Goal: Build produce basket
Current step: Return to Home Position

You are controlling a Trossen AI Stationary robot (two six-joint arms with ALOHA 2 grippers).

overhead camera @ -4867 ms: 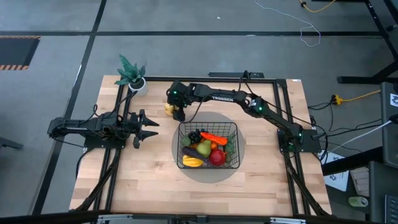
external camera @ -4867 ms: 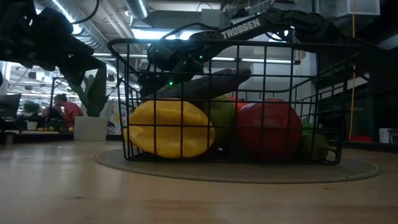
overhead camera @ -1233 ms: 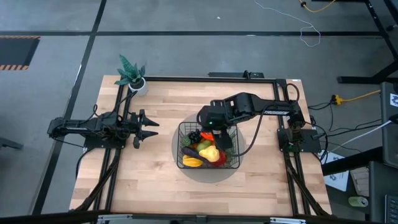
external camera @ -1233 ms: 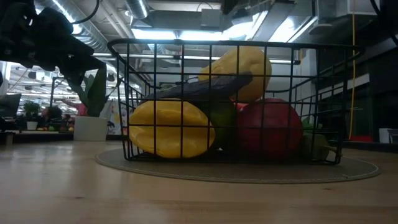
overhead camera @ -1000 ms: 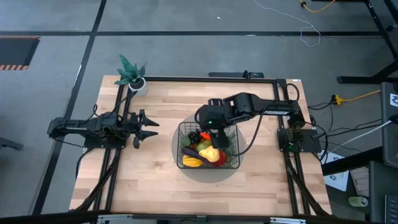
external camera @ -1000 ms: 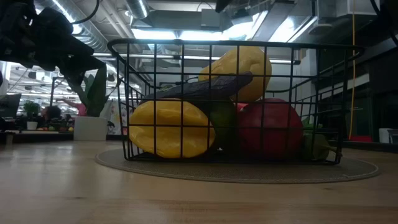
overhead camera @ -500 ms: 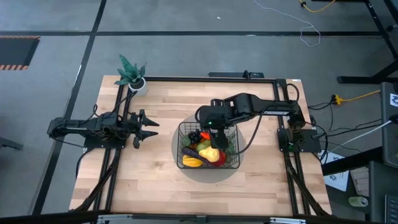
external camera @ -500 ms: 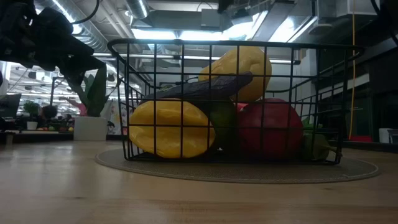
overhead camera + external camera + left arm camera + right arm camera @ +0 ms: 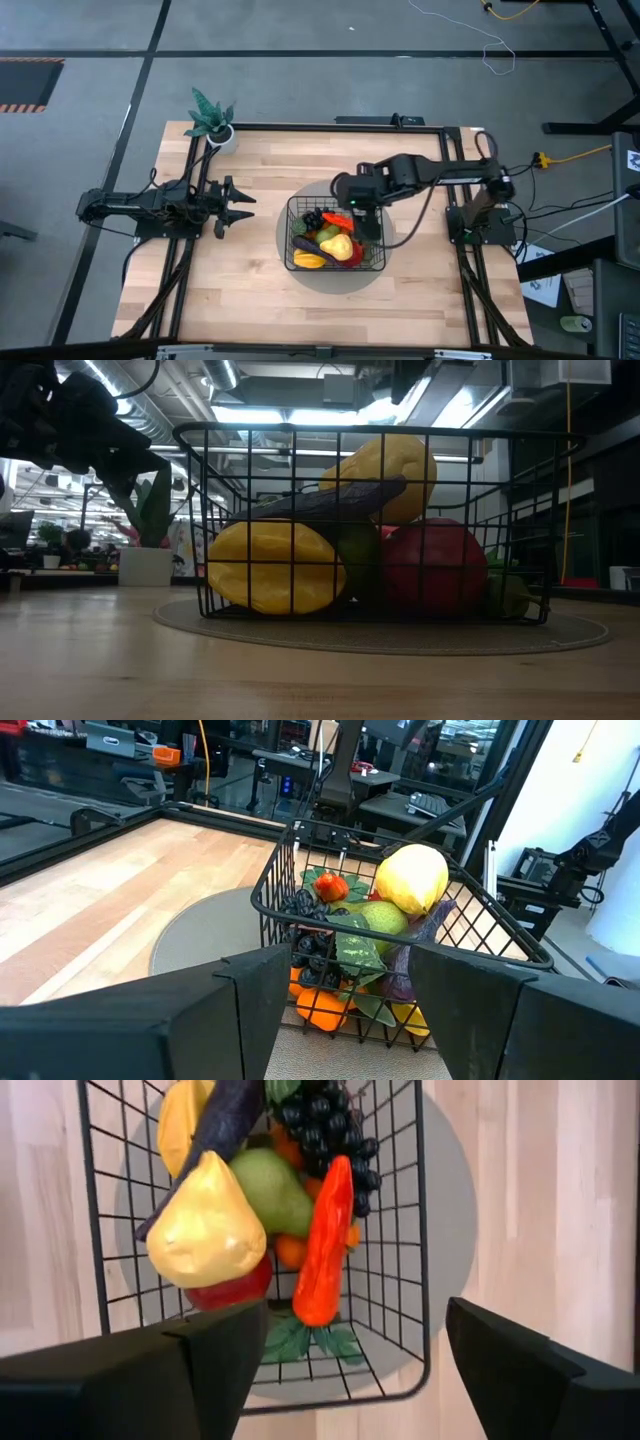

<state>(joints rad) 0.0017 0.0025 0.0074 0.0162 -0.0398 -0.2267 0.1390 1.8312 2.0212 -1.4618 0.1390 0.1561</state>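
We hold the right gripper (image 9: pixel 352 1342) wide and empty over the basket (image 9: pixel 289 236) mid-frame; the left gripper (image 9: pixel 245 207) waits wide at left.

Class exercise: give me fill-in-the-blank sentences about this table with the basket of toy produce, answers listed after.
The fruit topping the pile in the basket is a yellow ____.
The basket stands on a round grey ____.
The right end effector, above the basket, is ____, holding nothing.
The potted plant stands at the table's far ____ corner.
Missing words: pear; mat; open; left.
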